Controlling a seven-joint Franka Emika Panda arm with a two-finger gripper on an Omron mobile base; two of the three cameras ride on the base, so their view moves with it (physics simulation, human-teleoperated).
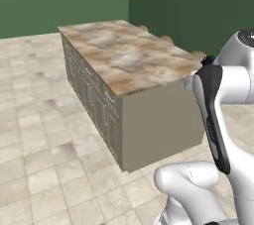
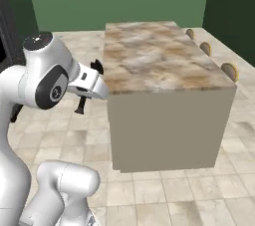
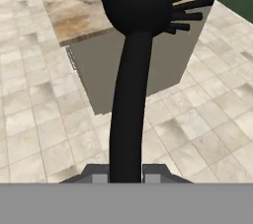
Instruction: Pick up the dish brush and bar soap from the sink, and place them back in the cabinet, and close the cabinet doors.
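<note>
My gripper (image 3: 126, 174) is shut on the thin handle of the all-black dish brush (image 3: 129, 80). The tufted head points away from the hand, towards a kitchen island. In the right base view the brush (image 2: 96, 65) sticks out above the hand (image 2: 88, 84), and its handle end hangs below. In the left base view the bristles (image 1: 207, 60) peek over the forearm. The sink, the bar soap, and the cabinet with its doors are out of view.
A kitchen island with a marbled brown top (image 1: 124, 50) (image 2: 159, 56) and a plain beige end panel (image 2: 164, 125) stands close in front. Drawer fronts run along its left side (image 1: 92, 90). Round stools (image 2: 229, 70) line its right side. Tiled floor (image 1: 39, 135) lies around it.
</note>
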